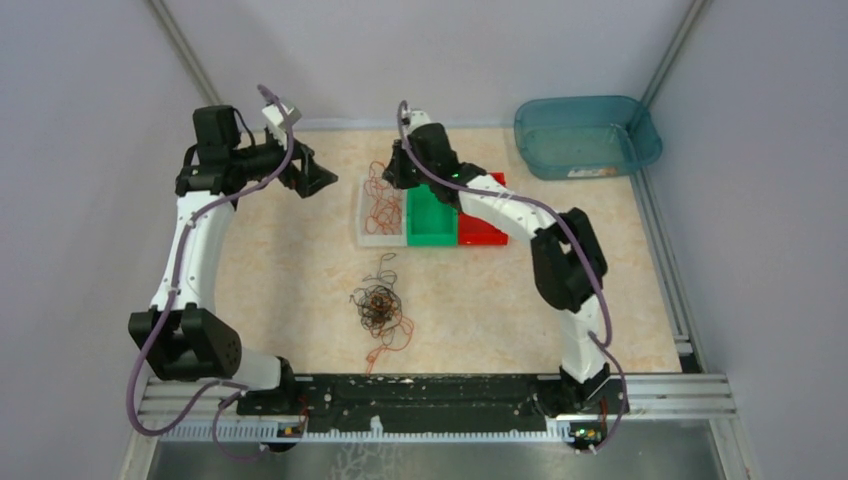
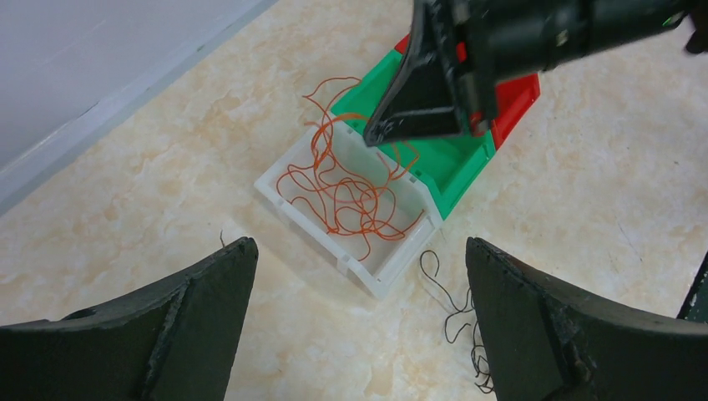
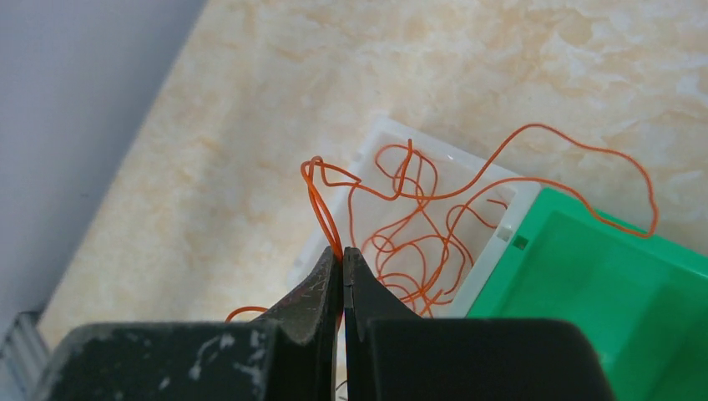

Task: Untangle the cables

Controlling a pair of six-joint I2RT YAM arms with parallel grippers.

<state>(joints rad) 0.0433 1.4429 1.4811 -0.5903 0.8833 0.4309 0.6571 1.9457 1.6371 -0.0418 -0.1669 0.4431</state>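
Note:
Orange-red cables point(image 1: 381, 205) point(image 2: 351, 196) point(image 3: 417, 225) curl inside a white bin point(image 1: 381, 238) point(image 2: 280, 196) point(image 3: 493, 238); one loop reaches over the green bin point(image 1: 432, 222) point(image 2: 455, 163) point(image 3: 601, 309). Above the white bin, my right gripper point(image 1: 398, 172) point(image 3: 342, 253) is shut on an orange cable strand. A tangle of dark and orange cables point(image 1: 379, 305) lies mid-table; thin black strands point(image 2: 455, 305) of it show near my left gripper's right finger. My left gripper point(image 1: 318, 180) point(image 2: 361, 251) hangs wide open and holds nothing, left of the bins.
A red bin point(image 1: 482, 232) point(image 2: 513, 104) adjoins the green one on the right. A teal tub point(image 1: 585, 135) stands at the back right corner. Grey walls close in the table on three sides. My right arm point(image 2: 518, 42) crosses above the bins.

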